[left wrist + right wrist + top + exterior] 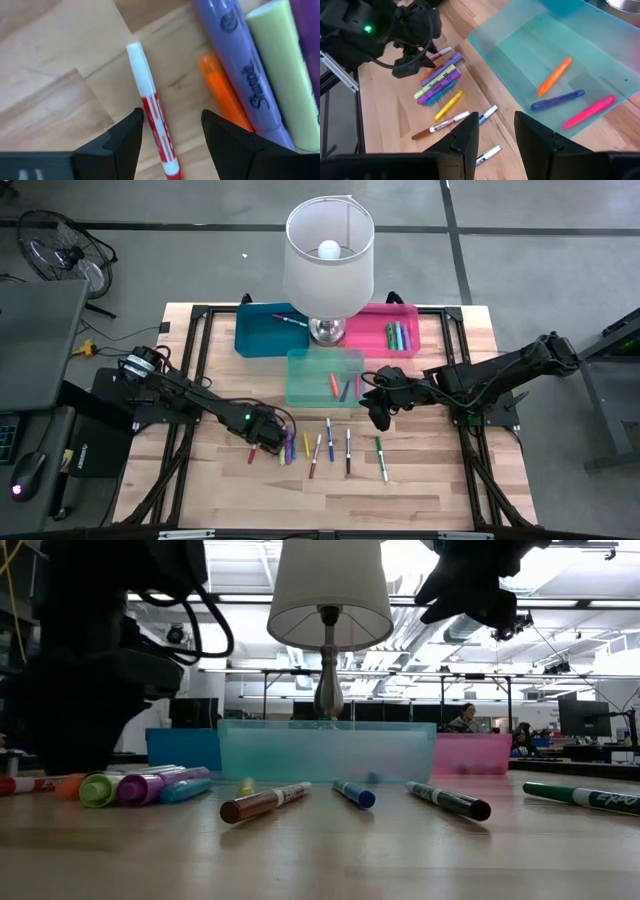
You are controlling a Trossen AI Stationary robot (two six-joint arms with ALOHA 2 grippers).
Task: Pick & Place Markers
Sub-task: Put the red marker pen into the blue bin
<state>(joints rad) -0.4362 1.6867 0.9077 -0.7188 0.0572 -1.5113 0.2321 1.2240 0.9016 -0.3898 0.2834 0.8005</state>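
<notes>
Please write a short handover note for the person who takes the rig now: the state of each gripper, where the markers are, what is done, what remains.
Left gripper: open, low over the table, fingers either side of the red marker, not closed on it.
Right gripper: open, empty, raised beside the teal bin.
Done: three markers lie in the teal bin: orange, blue, pink. The pink bin holds a few, the blue bin one.
Left: a cluster of markers beside the left gripper, and several more spread along the table near the front edge.
</notes>
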